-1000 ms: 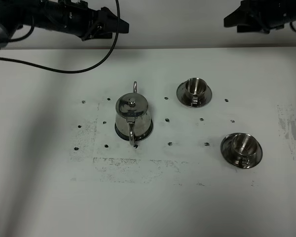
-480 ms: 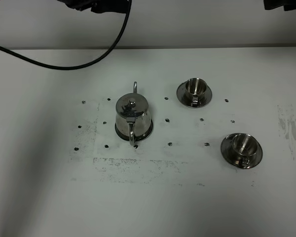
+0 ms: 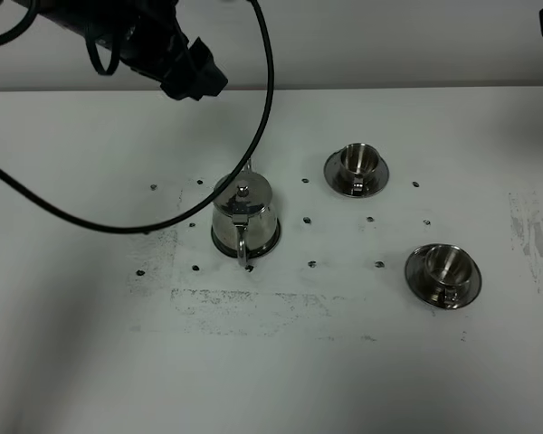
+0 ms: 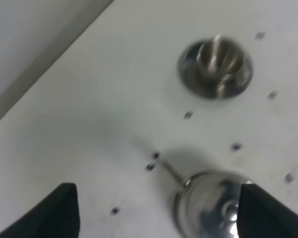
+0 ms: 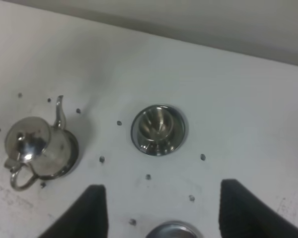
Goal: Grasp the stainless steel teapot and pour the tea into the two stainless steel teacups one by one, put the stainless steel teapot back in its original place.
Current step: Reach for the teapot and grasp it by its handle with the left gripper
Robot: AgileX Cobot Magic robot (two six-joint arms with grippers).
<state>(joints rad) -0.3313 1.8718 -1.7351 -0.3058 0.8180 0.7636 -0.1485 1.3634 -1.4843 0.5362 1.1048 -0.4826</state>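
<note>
Swung back into view over the table's far left within the last half-second with the left gripper point(image 3: 196, 79) spread wide and the right gripper point(image 5: 163, 188) likewise spread, closing on the stainless steel teapot point(image 3: 242, 215), ungrasped on its saucer point(image 3: 215, 240), grasp pending.

Left gripper point(image 4: 159, 210) and right gripper point(image 5: 170, 210) hover, jaws apart.

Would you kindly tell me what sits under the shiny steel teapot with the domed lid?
A round steel saucer: only its rim shows around the steel teapot; its centre is hidden by the pot.
</note>
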